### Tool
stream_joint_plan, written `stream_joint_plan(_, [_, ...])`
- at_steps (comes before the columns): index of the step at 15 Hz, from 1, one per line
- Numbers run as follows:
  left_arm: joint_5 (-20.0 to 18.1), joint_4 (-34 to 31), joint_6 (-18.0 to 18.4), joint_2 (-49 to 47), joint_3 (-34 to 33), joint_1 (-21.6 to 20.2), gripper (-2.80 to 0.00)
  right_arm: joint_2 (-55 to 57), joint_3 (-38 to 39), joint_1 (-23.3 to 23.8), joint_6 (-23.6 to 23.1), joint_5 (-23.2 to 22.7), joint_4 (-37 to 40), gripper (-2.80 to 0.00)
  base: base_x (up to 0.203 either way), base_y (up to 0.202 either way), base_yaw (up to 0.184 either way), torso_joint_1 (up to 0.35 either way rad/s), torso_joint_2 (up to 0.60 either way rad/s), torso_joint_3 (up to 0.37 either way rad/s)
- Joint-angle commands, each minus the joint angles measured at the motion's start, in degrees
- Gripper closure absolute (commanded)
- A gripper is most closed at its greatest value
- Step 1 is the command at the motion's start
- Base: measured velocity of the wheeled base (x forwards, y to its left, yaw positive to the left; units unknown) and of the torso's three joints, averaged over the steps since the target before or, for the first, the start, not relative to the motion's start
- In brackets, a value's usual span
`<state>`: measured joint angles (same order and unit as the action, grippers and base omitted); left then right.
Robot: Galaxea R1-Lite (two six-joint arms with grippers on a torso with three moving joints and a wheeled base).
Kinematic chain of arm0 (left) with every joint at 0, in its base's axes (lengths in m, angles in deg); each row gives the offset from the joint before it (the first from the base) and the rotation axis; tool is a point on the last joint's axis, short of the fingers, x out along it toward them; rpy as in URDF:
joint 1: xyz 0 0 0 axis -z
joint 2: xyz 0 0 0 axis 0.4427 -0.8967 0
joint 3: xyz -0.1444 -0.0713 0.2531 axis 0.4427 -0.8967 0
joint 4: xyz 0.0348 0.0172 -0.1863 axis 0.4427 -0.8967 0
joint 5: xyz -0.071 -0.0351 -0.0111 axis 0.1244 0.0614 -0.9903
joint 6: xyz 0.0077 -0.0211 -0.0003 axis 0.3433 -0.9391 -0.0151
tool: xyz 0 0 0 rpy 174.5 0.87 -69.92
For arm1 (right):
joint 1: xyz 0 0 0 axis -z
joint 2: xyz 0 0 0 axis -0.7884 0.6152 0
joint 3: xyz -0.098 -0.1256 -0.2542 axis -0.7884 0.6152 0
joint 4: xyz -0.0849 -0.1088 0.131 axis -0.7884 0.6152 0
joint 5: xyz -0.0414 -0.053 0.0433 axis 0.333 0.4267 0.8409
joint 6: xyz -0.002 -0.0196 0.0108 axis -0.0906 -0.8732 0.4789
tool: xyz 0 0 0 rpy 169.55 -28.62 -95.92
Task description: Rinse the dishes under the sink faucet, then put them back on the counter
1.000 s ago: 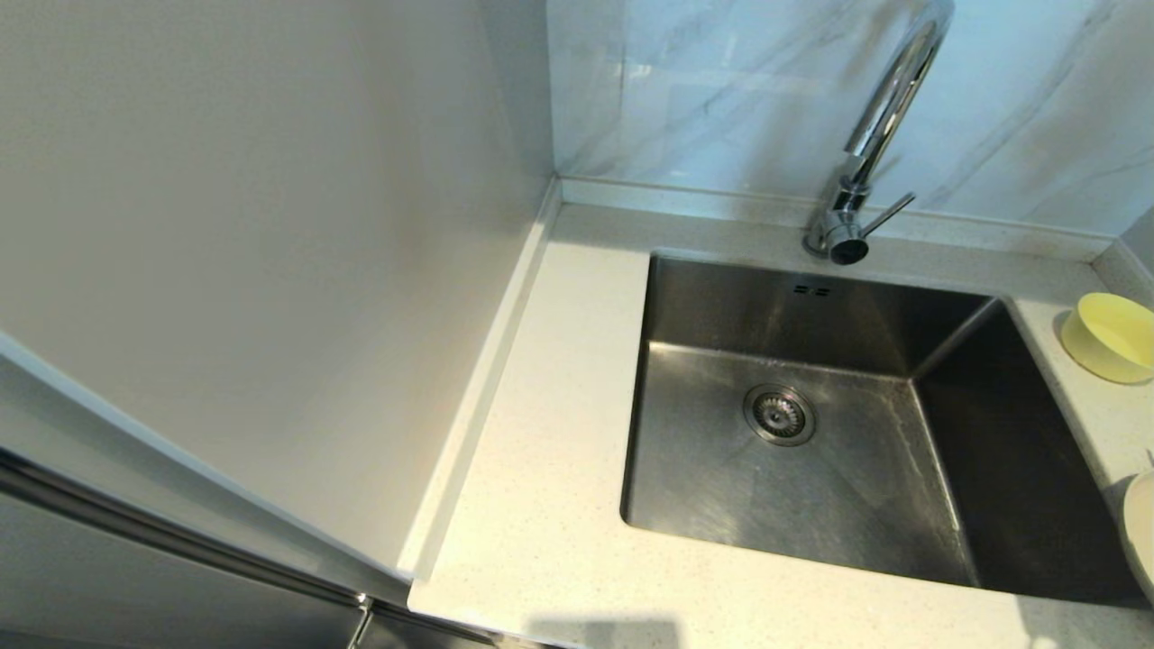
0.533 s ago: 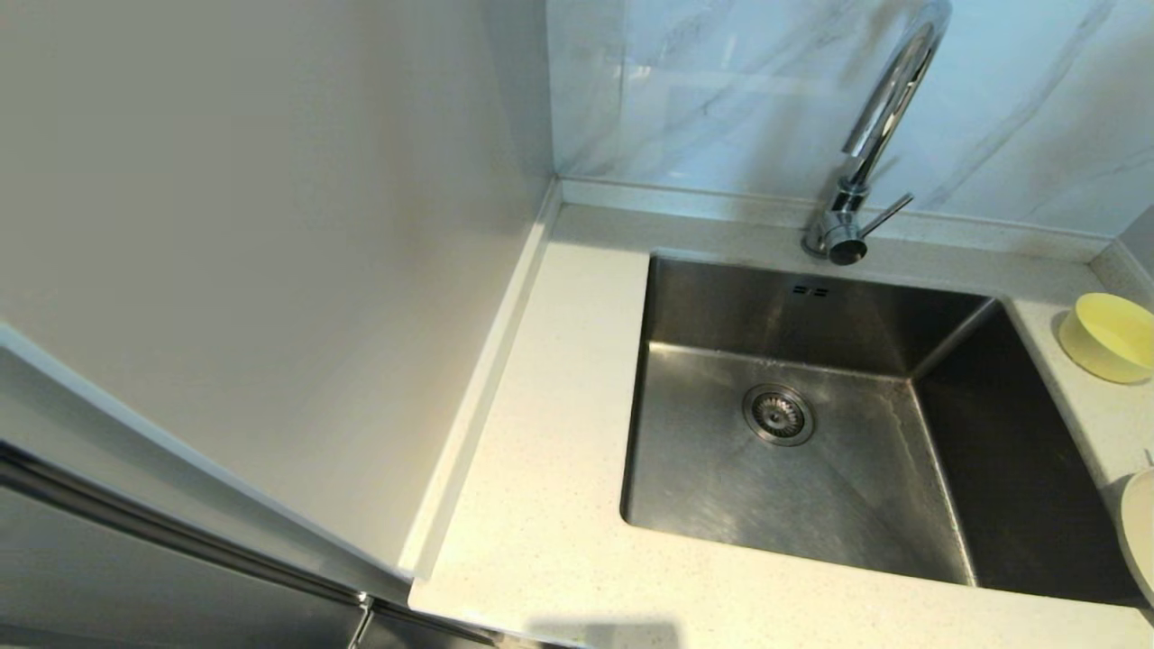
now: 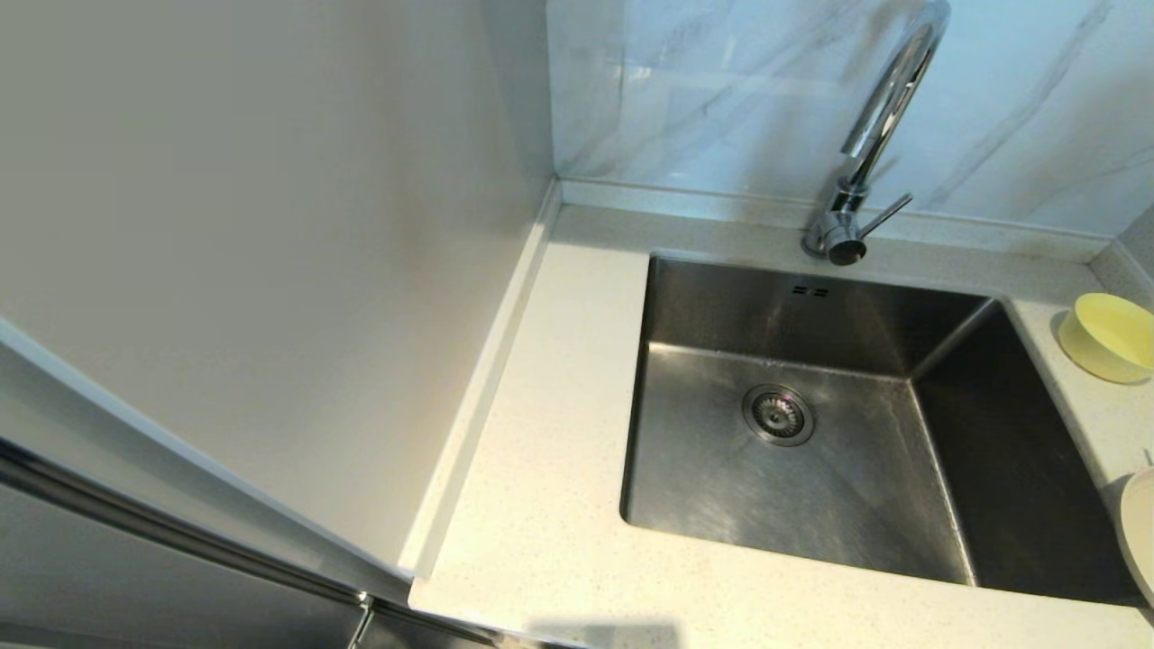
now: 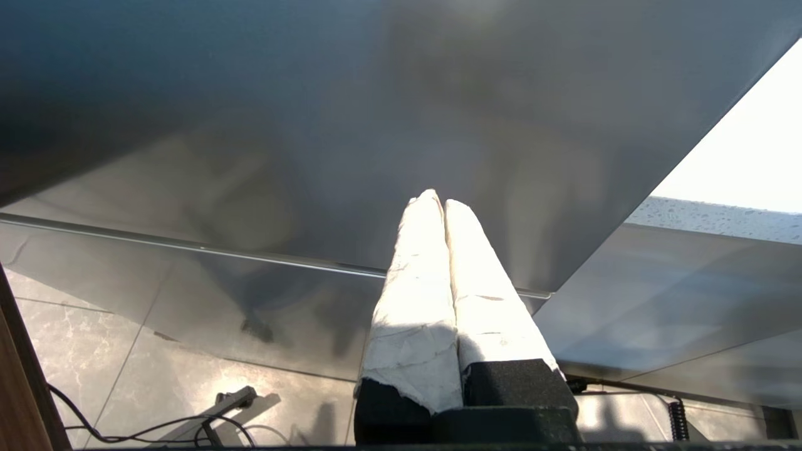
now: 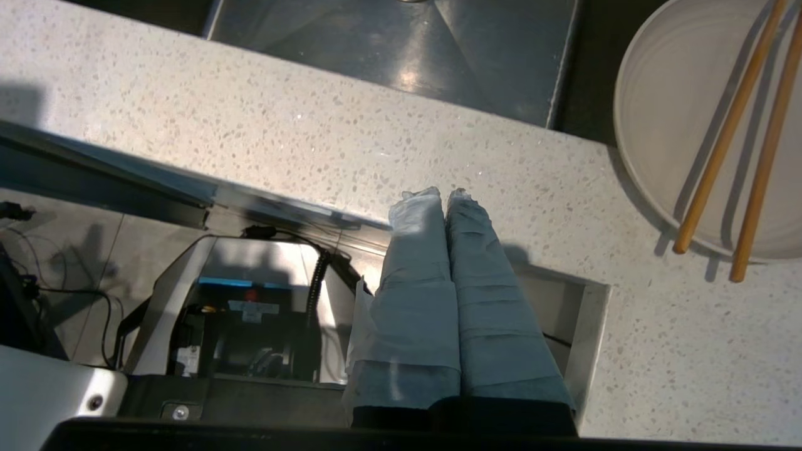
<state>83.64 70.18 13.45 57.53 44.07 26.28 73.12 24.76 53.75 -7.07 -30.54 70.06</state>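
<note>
The steel sink (image 3: pixel 721 469) lies in the speckled counter (image 3: pixel 550 487), with the chrome faucet (image 3: pixel 879 122) behind it. A pale-yellow bowl (image 3: pixel 1107 337) stands on the counter right of the sink. A white plate (image 3: pixel 1138 532) shows at the right edge, nearer me. In the right wrist view the plate (image 5: pixel 677 113) carries two brown chopsticks (image 5: pixel 730 125) lying across it. My right gripper (image 5: pixel 443 195) is shut and empty over the counter's front edge (image 5: pixel 301 138), apart from the plate. My left gripper (image 4: pixel 438 200) is shut and empty, low beside a grey cabinet face. Neither arm shows in the head view.
A plain wall panel (image 3: pixel 252 225) rises left of the counter. The veined marble backsplash (image 3: pixel 721 90) stands behind the faucet. Below the counter edge, the right wrist view shows the robot base (image 5: pixel 238 313) and cables.
</note>
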Motion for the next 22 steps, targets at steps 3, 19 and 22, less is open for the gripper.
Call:
stream_joint_plan(3, [0.0, 0.0, 0.0, 0.0, 0.0, 0.0, 0.0, -11.5, 6.4, -1.4, -2.2, -0.3, -1.5, 0.0, 0.0, 0.0, 0.0, 0.0, 0.0, 0.0])
stream_joint_plan(19, [0.0, 0.0, 0.0, 0.0, 0.0, 0.0, 0.0, -15.0, 29.9, -1.8, 0.5, 3.0, -32.0, 0.0, 0.0, 0.0, 0.0, 0.0, 0.0, 0.0])
stream_joint_plan(22, [0.0, 0.0, 0.0, 0.0, 0.0, 0.0, 0.0, -15.1, 30.1, -1.9, 0.8, 3.1, -32.4, 0.0, 0.0, 0.0, 0.0, 0.0, 0.0, 0.0])
